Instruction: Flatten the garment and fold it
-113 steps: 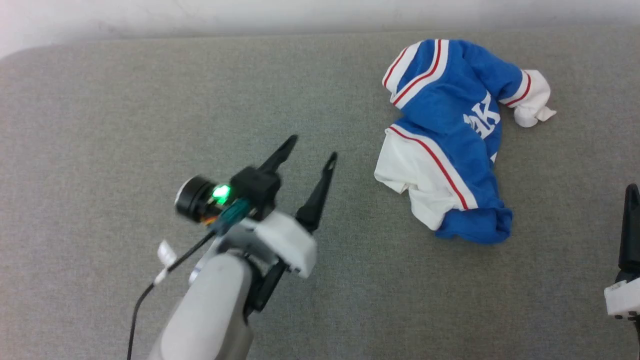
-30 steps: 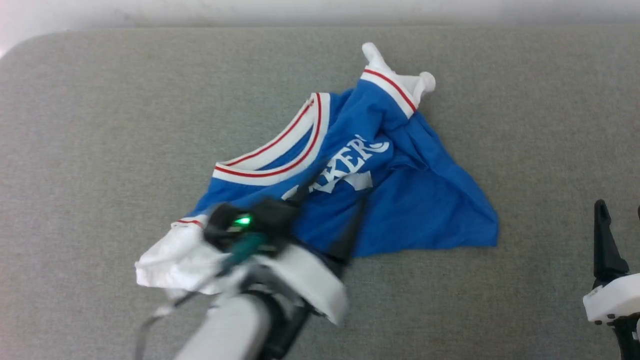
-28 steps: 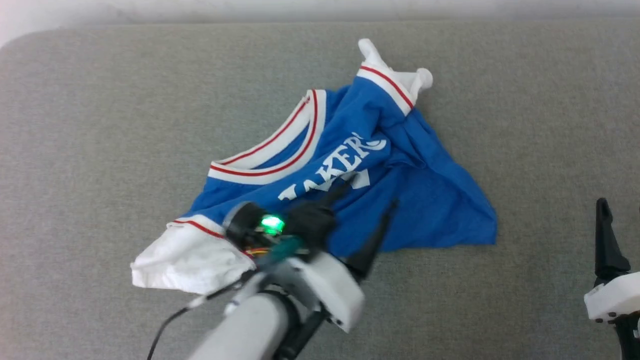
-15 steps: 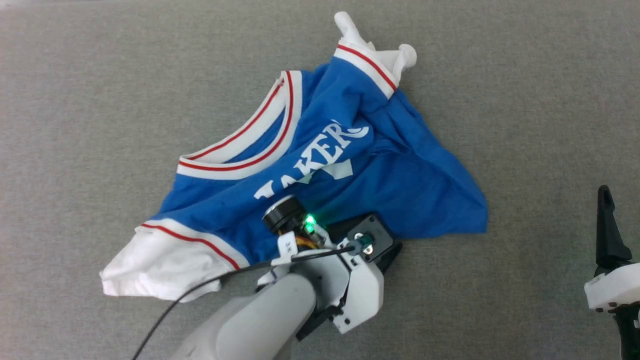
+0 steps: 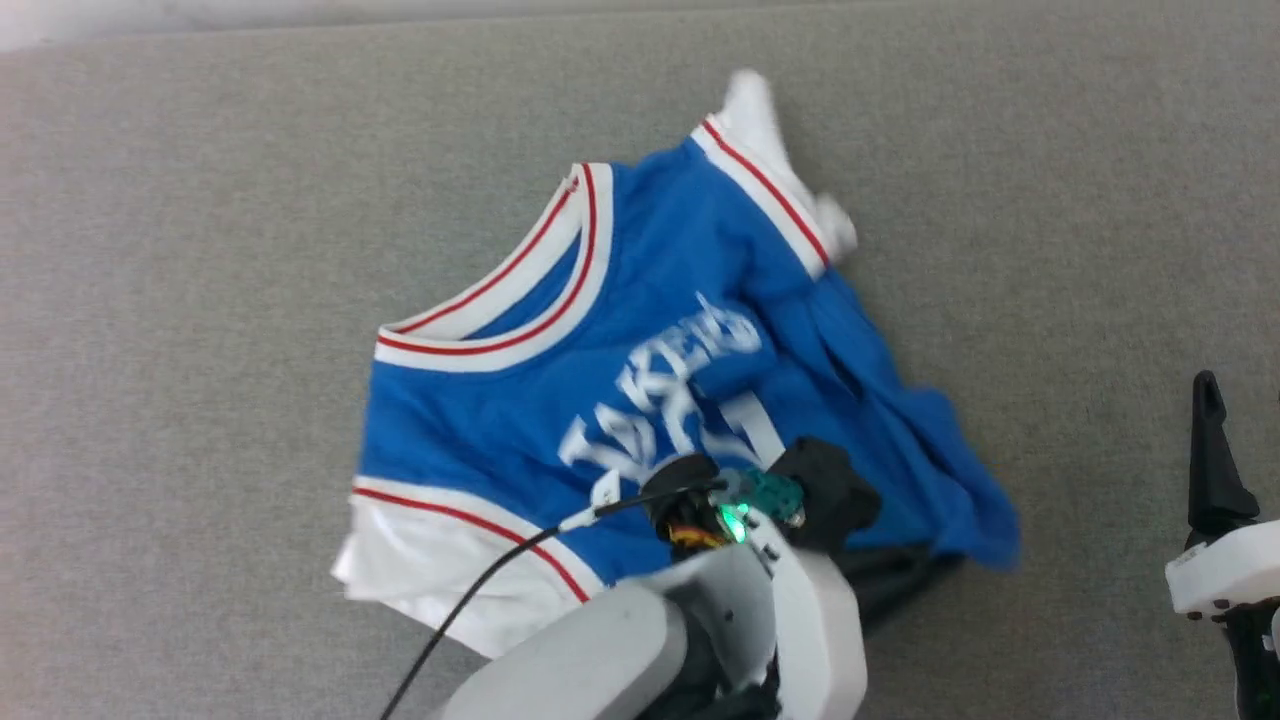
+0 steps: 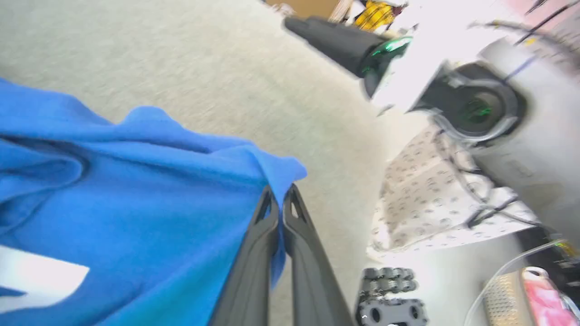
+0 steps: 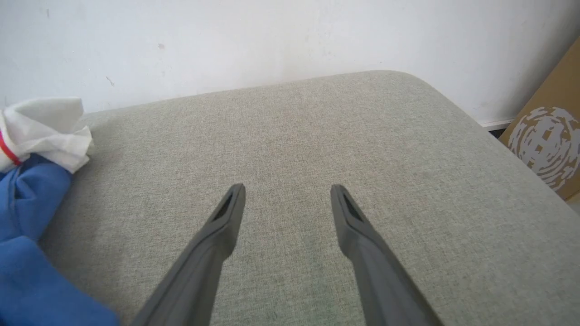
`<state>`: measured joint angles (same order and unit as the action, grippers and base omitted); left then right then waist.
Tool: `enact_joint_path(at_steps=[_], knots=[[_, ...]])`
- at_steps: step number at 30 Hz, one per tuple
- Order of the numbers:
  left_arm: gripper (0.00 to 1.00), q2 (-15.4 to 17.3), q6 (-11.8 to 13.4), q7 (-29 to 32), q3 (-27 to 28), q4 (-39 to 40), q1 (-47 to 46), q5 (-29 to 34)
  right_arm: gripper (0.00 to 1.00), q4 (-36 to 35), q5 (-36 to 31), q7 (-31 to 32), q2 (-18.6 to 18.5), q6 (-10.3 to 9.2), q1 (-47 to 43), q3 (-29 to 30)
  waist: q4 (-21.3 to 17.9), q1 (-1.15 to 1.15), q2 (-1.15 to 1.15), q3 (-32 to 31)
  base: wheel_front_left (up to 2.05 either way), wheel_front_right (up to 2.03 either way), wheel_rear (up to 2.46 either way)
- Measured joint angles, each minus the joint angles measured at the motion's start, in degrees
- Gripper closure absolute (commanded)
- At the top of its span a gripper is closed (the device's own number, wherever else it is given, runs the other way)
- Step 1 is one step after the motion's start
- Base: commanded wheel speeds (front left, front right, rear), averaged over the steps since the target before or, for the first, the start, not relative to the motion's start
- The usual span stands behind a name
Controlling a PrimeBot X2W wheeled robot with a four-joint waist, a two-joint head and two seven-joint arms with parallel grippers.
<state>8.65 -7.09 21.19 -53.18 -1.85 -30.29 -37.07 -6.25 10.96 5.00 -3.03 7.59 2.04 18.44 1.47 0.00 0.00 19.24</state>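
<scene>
at the hem corner, the garment (image 5: 480,440) is pinched in the left gripper (image 6: 280,195)

One blue jersey T-shirt (image 5: 560,420) is lying on one grey padded surface (image 5: 200,300), showing two white sleeve ends (image 5: 430,570). Two grippers are showing: left gripper (image 6: 281,197), right gripper (image 7: 287,194). One black cable (image 5: 500,565) and one cardboard box (image 7: 548,145) are showing.

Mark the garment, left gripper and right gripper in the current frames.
garment (image 5: 480,420): head view, on the blue chest fabric.
left gripper (image 6: 279,191): left wrist view, between its shut fingertips, which pinch a blue edge.
right gripper (image 7: 287,188): right wrist view, in the gap between its open fingertips.
</scene>
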Motion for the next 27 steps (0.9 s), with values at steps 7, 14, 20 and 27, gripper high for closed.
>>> enact_joint_path(at_steps=[7, 14, 20, 27], knots=[[1.0, 13.04, 0.25, 8.16, -1.26, 14.86, 9.36, -11.65, 0.0, -0.07, 0.01, 1.13, 0.0, 0.0, -1.12, -0.37, 2.63, 0.0, 0.0, -2.14, 0.0, 0.0, 0.0], [0.0, 16.97, 5.2, 2.36, 1.21, 15.85, 16.4, -10.81, 0.0, -0.4, -0.89, 4.09, -0.01, 0.0, -2.1, -0.4, 5.22, 0.0, 0.0, -2.36, 0.0, 0.0, 0.0], [0.0, 11.39, 8.86, -14.01, 9.39, 15.74, 16.4, -7.38, 0.0, -1.66, -2.8, 5.83, 0.02, 0.0, -2.21, -2.4, 6.74, 0.0, 0.0, -3.67, 0.0, 0.0, 0.0], [0.0, 11.41, 22.04, -34.28, 25.69, 15.06, 16.55, 4.36, 0.0, -3.34, -4.32, 9.31, -0.01, 0.0, -1.74, -8.65, 7.56, -0.01, 0.0, -6.46, 0.0, 0.0, 0.0]])
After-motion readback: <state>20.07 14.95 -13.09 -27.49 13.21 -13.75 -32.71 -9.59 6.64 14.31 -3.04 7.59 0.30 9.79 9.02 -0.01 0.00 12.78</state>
